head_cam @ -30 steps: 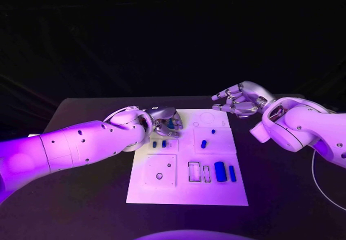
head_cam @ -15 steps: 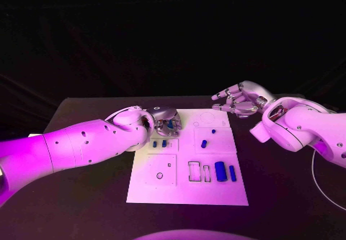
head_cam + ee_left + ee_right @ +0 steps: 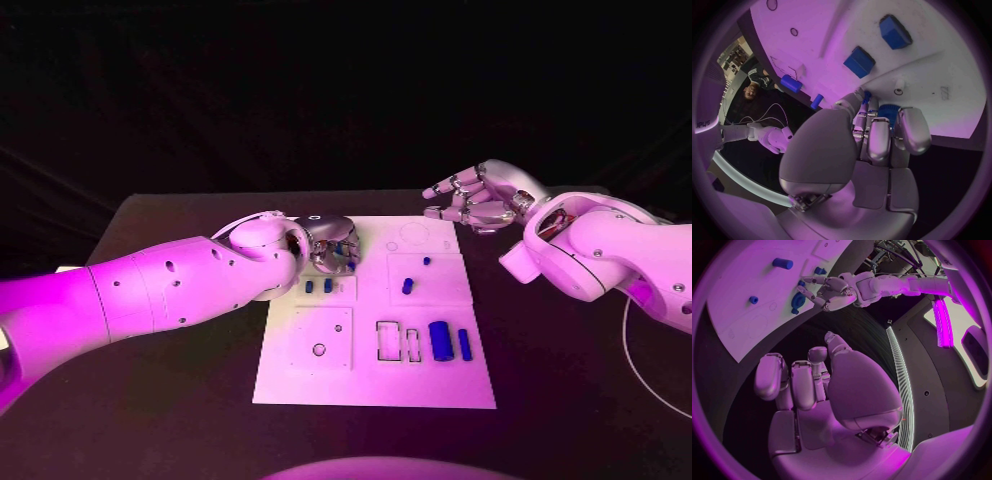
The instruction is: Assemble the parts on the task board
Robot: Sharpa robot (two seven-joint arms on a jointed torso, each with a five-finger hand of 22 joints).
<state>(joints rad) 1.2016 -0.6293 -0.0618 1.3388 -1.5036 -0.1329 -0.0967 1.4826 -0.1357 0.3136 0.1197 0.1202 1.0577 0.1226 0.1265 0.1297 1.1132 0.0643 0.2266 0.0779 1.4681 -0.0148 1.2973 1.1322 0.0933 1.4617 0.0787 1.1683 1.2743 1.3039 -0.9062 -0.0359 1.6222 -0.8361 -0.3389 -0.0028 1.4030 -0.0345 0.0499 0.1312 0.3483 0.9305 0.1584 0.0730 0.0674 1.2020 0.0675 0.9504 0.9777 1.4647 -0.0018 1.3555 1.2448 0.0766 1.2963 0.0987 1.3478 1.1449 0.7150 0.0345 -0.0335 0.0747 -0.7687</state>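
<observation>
A: On the black table lies the white task board. Where are the parts?

B: The left hand curls its fingers around a blue part over the board's far left corner. Just nearer than that hand stand two small blue parts. Toward the right arm lie a blue peg and two longer blue blocks.

A: And the right hand?

B: It hovers beyond the board's far right corner, fingers loosely bent and apart, holding nothing. Bare board lies between the hands.
</observation>
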